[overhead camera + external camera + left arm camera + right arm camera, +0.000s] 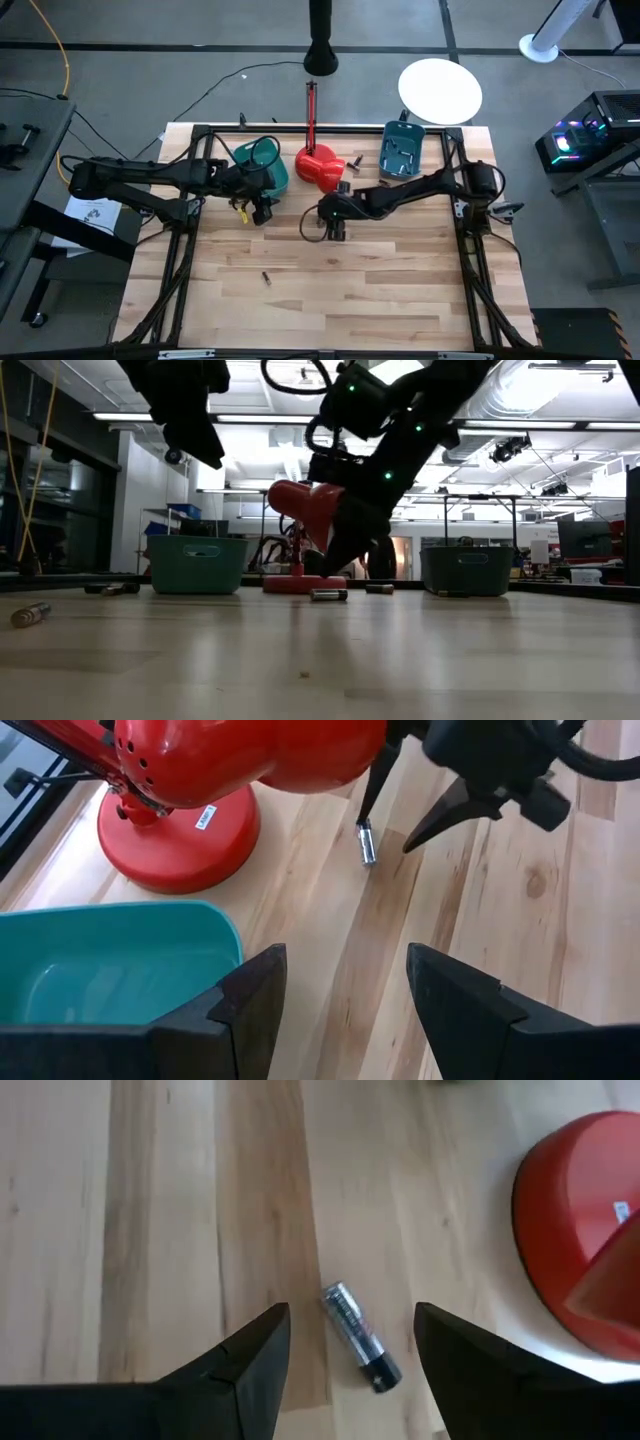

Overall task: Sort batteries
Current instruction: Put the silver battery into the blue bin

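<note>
A small dark battery with a metallic end (360,1337) lies flat on the wood next to the red lamp-like object's base (585,1240). My right gripper (350,1380) hovers over it, open, one finger on each side and gaps to both. In the left wrist view the same battery (367,845) sits under the right gripper (400,830). My left gripper (345,1000) is open and holds nothing, beside the left teal bin (110,960). From above, the left gripper (262,212) and right gripper (335,232) are mid-table. Another battery (266,277) lies alone toward the near edge.
The red object (320,168) stands between the left teal bin (262,165) and the right teal bin (402,150). A few loose batteries (356,160) lie near the right bin. The low view shows batteries (328,595), (30,615) on the table.
</note>
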